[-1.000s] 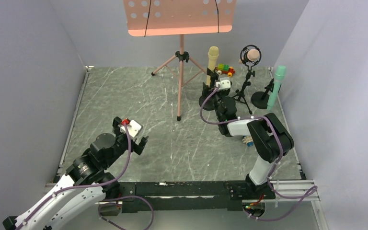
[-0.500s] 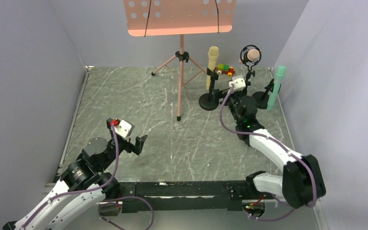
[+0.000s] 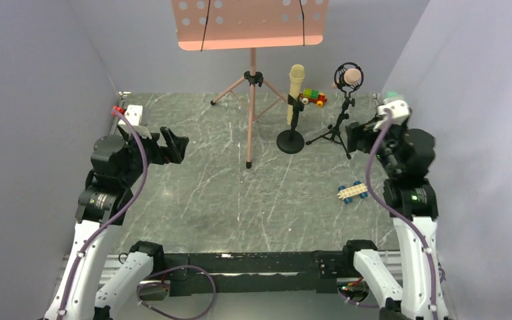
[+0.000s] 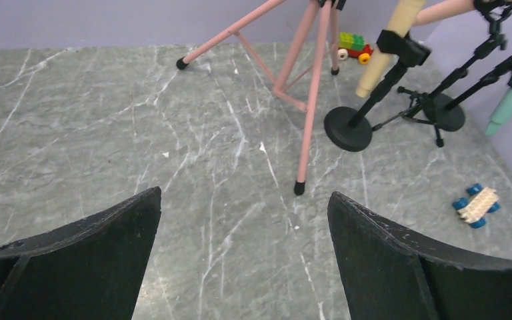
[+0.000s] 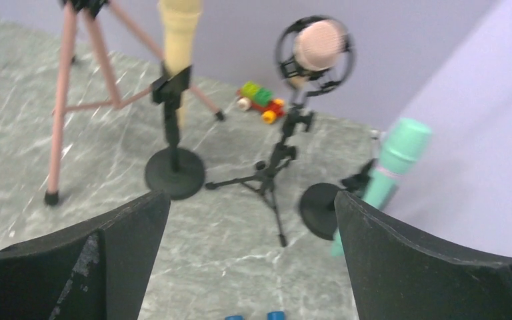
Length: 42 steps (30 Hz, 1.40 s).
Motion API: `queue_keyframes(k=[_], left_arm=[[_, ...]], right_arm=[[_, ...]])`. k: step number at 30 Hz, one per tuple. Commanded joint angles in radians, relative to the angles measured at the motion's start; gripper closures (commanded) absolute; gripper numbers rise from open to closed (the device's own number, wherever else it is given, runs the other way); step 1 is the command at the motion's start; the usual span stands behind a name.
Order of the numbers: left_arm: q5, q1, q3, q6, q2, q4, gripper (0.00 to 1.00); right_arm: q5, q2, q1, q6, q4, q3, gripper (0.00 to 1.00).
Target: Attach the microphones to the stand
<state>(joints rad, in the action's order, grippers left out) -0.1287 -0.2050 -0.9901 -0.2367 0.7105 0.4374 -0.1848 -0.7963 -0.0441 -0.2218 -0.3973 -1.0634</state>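
The pale yellow microphone point(image 3: 296, 83) stands upright in the clip of a round-based stand point(image 3: 291, 141). The salmon pink microphone point(image 3: 351, 78) sits in the ring mount of a black tripod stand point(image 3: 335, 131). Only the tip of the teal green microphone point(image 3: 391, 95) shows behind my right arm; in the right wrist view the teal microphone point(image 5: 395, 163) leans in a clip over a round base point(image 5: 320, 210). My left gripper point(image 3: 173, 143) hangs open over the table's left side, apart from everything. My right gripper point(image 3: 355, 135) is open near the tripod stand, holding nothing.
A pink music stand point(image 3: 252, 27) on a tripod rises at the back centre, one foot point(image 4: 299, 189) ahead of my left gripper point(image 4: 243, 193). A coloured brick car point(image 3: 314, 97) lies behind the stands. A blue-wheeled brick car point(image 3: 353, 192) lies near my right arm. Grey walls close both sides.
Both arms have drawn back and risen. The left turned but stayed on the left side; the right left the yellow microphone's stand, passed the tripod and moved to the right wall, jaws widening.
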Motion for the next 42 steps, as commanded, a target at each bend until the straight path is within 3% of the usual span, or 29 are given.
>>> queue_keyframes(k=[1,7,12,25,42], left_arm=[[-0.061,0.018,-0.145,-0.042,0.008,0.11,0.01],[0.036,0.018,-0.21,0.018,-0.076,0.189,0.01],[0.019,0.018,-0.208,0.028,-0.107,0.195,0.01],[-0.015,0.019,-0.137,0.034,-0.128,0.173,0.01],[0.0,0.018,-0.114,0.056,-0.133,0.169,0.01]], right_arm=[[0.051,0.037,0.109,0.123,-0.137,-0.129,0.0],[0.071,0.037,0.157,0.236,-0.149,-0.23,0.0],[0.079,0.031,0.169,0.332,-0.131,-0.205,0.0],[0.118,0.068,0.18,0.322,-0.085,-0.09,0.0],[0.13,0.027,0.181,0.315,-0.06,-0.079,0.0]])
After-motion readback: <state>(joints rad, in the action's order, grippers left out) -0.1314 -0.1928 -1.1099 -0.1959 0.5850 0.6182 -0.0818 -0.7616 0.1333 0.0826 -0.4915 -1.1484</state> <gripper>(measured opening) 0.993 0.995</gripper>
